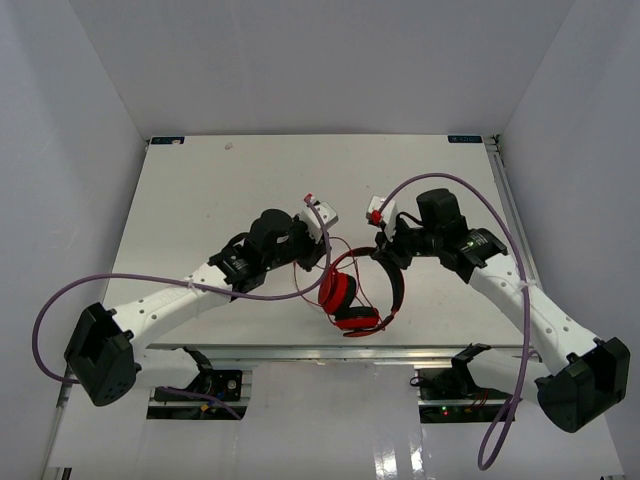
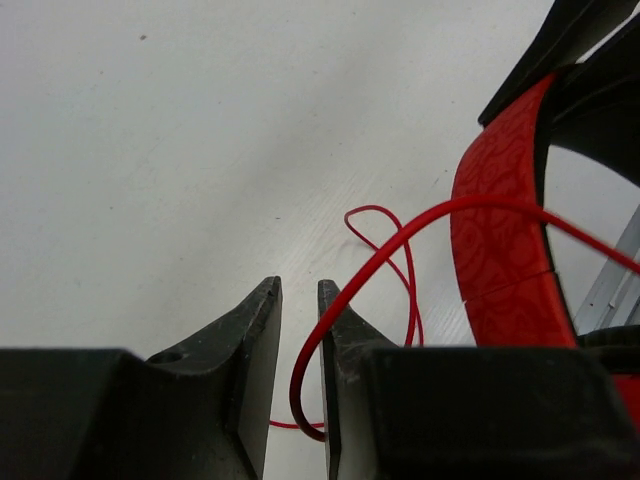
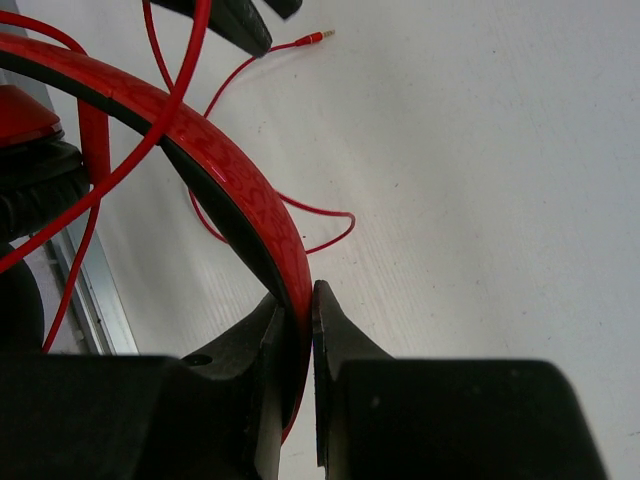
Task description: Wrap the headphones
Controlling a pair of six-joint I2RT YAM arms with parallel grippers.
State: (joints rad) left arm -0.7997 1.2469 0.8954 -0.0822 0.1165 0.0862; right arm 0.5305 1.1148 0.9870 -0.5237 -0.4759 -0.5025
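We see the headphones (image 1: 352,295) at the lower middle of the top view, close to the bottom edge of the table (image 1: 200,190). Our right gripper (image 3: 297,296) pinches the red headband (image 3: 225,165) tight between its fingers. Our left gripper (image 2: 298,292) has its fingers set narrow, and the thin cable (image 2: 392,248) drops into the slit between them (the slit looks wider than the cable, so we judge nothing is clamped). So the cable could slide out once winding begins. The slack loops at the upper left of the right wrist view could also snag the headband. A hard pull might twist the band from the right fingers or whip the plug (image 3: 318,37) about.
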